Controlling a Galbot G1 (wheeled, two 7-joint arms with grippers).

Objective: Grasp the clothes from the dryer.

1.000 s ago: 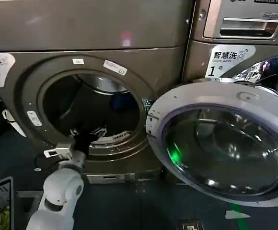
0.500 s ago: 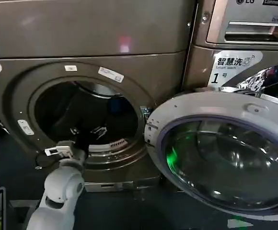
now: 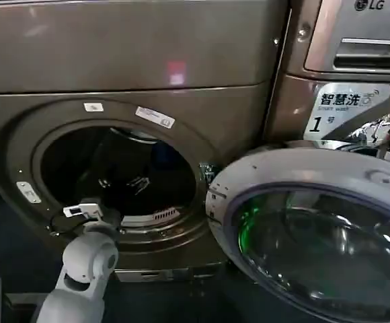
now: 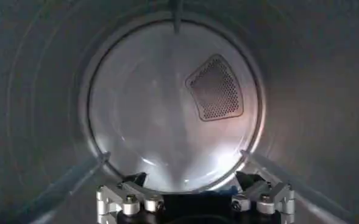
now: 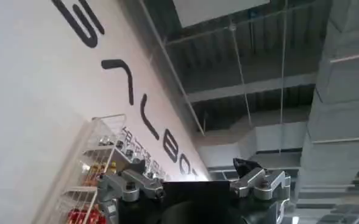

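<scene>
With its fingers spread and gripping nothing, the left gripper [image 4: 194, 198] is reaching through the round opening of the bronze-grey metal dryer [image 3: 124, 60] into its steel drum [image 4: 167, 103], where a bit of blue clothing is showing, so the grasp is not yet done.

Looked like self-service laundry inside big industrial hall. Front-loading dryer [image 3: 114, 168] stood beside second machine [image 3: 346, 81] bearing numbered sticker [image 3: 343, 111] with Chinese text, as in laundromat. Right wrist view showed high ceiling with exposed ducts [image 5: 344, 85], large wall lettering [image 5: 124, 91], wire shelf of goods [image 5: 97, 170].
</scene>
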